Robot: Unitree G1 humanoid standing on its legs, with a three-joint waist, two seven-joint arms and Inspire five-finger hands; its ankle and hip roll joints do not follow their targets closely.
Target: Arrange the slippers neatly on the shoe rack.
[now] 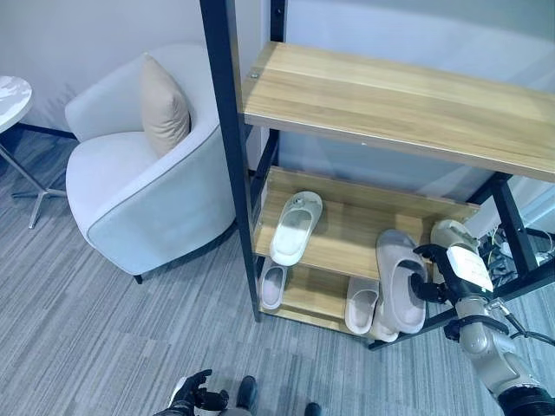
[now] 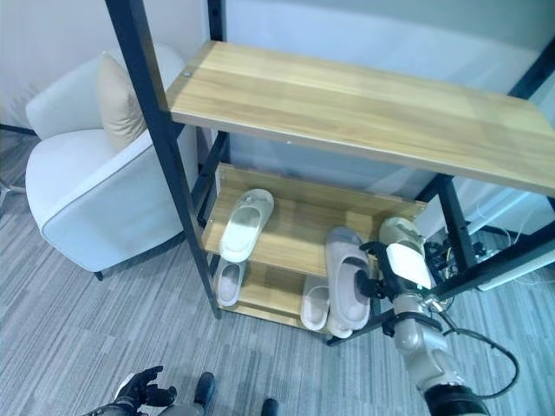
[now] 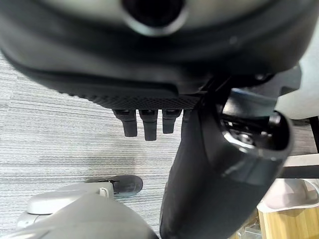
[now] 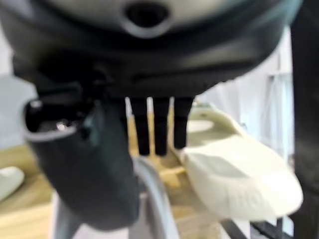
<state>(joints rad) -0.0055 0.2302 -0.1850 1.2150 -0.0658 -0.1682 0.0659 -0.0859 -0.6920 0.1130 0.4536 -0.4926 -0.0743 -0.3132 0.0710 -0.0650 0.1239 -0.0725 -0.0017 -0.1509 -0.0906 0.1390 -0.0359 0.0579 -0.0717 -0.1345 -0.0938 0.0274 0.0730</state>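
Observation:
The shoe rack (image 1: 227, 130) has three wooden shelves. On the middle shelf (image 1: 347, 227) a pale slipper (image 1: 295, 227) lies at the left and a cream slipper (image 1: 451, 234) at the right end. My right hand (image 1: 438, 286) is closing on a grey slipper (image 1: 401, 279) at the front edge of that shelf, toe toward the back. In the right wrist view the thumb (image 4: 89, 164) and fingers stand open around the grey slipper (image 4: 149, 199) beside the cream slipper (image 4: 234, 179). The bottom shelf holds a small slipper (image 1: 272, 286) and a pale pair (image 1: 362, 305). My left hand (image 1: 192, 392) hangs low and open.
A white armchair (image 1: 139, 191) with a beige cushion (image 1: 165, 108) stands just left of the rack. A round marble side table (image 1: 10, 95) is at the far left. The wide top shelf (image 1: 399, 104) overhangs the lower ones. Grey carpet lies in front.

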